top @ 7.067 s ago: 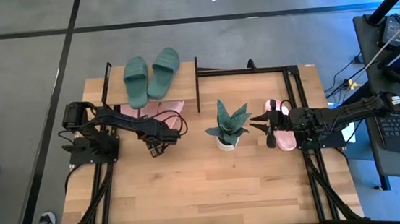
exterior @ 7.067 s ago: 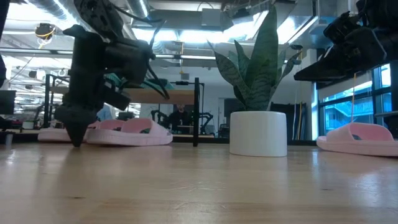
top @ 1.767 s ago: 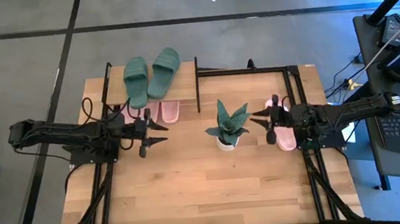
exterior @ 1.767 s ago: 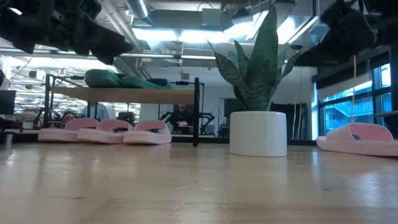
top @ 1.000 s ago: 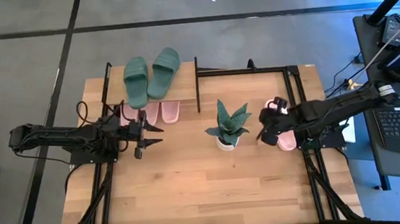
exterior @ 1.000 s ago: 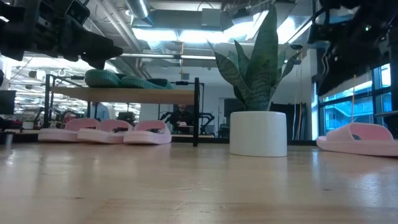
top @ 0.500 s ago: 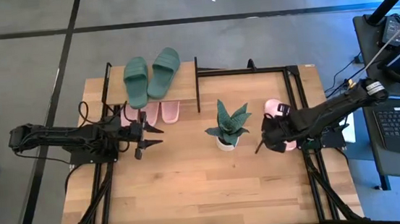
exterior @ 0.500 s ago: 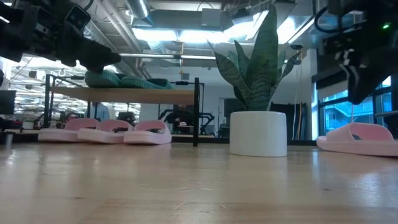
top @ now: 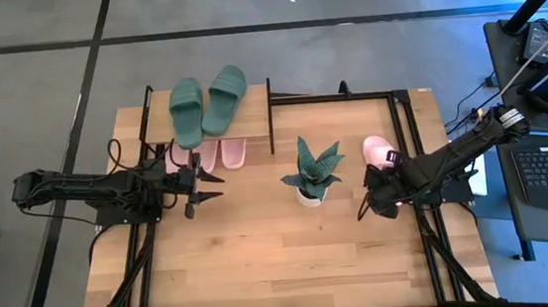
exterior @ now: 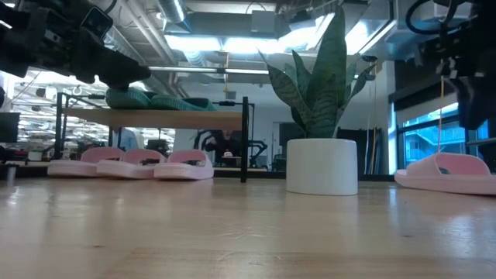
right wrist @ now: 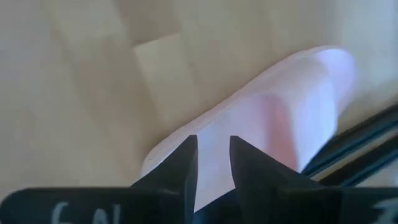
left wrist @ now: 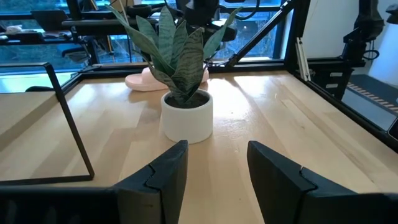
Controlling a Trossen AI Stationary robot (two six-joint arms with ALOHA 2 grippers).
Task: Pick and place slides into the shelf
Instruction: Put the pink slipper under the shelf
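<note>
The left gripper (top: 204,186) hovers with fingers apart and empty, the shelf (top: 160,124) just beyond it holding the green slides (top: 207,102) on top and pink slides (exterior: 128,164) beneath. The right gripper (top: 370,201), fingers parted, hangs over the last pink slide (right wrist: 261,134), below its tips.

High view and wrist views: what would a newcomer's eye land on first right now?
First the right gripper, pointing down with its fingers parted over the lone pink slide at the table's right edge. Next the shelf at the back left: a green pair on top, pink slides beneath. Between them stands the potted plant, and the left gripper hangs open in front of the shelf.
</note>
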